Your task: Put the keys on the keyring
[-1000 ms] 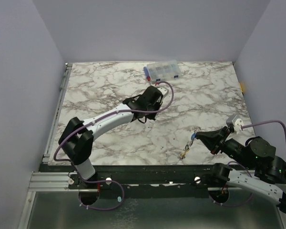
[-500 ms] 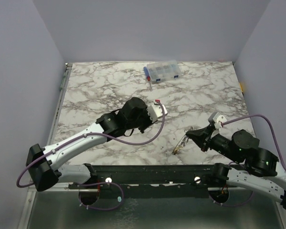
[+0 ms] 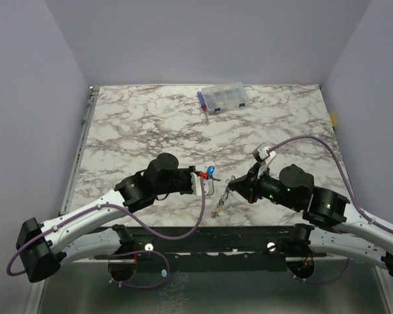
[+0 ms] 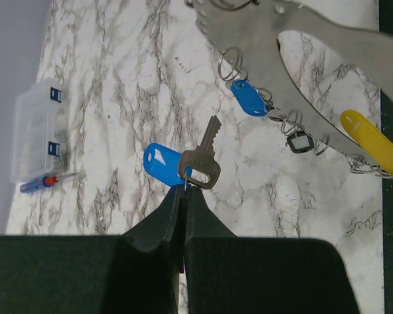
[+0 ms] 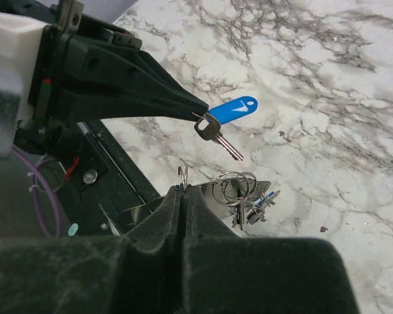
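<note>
The left gripper (image 4: 185, 191) is clenched tip-to-tip on the little loop carrying a silver key (image 4: 201, 167) and its blue tag (image 4: 160, 161). Just beside it, the right gripper (image 5: 183, 191) pinches the keyring (image 5: 238, 193) by its thin wire, with a yellow tag (image 4: 373, 140) and others dangling below on the chain. Both holds look slight: the free-hanging key could miss the ring's gap or twist out if pushed.

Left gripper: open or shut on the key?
Shut: the left gripper has its fingers pressed together on the ring of the key, which dangles with a blue tag.
</note>
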Tool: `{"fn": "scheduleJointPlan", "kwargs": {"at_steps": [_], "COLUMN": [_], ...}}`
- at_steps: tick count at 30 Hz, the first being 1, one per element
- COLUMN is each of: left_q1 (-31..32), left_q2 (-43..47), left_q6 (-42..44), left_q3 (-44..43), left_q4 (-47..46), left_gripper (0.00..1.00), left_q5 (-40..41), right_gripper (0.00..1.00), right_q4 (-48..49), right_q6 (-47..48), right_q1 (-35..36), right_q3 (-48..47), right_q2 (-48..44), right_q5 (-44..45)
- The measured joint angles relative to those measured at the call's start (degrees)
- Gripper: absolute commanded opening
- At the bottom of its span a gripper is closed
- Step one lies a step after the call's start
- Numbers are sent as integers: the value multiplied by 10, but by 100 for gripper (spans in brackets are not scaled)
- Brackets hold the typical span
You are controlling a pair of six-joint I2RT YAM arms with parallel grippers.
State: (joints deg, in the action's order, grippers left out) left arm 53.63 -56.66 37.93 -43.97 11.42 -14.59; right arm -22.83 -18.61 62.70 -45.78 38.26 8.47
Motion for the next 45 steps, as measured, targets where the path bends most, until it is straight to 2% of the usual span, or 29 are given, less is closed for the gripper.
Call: {"fn": "scheduleJointPlan", "kwargs": {"at_steps": [7, 20, 28, 36, 45], "left_q1": [0, 1, 4, 5, 15], "left_q2": [21, 22, 22, 21, 18], "left_q6": [53, 68, 69, 67, 67], "left_q3": [27, 42, 48, 50, 56], "left_q4": [-20, -50, -58, -62, -62], "left_gripper": [0, 0, 0, 0, 0], "left_q5": [-25, -26, -27, -30, -29], "right_gripper": [0, 0, 0, 0, 0], "right_q4": [9, 13, 13, 14, 18], "right_q6": [-57, -189, -203, -203, -199], "right_q1": [0, 0, 0, 0, 2], "right_q3": [-12, -43, -45, -50, -54], "right_q2": [72, 168, 177, 216, 220], "right_q5": [-3, 26, 69, 71, 71]}}
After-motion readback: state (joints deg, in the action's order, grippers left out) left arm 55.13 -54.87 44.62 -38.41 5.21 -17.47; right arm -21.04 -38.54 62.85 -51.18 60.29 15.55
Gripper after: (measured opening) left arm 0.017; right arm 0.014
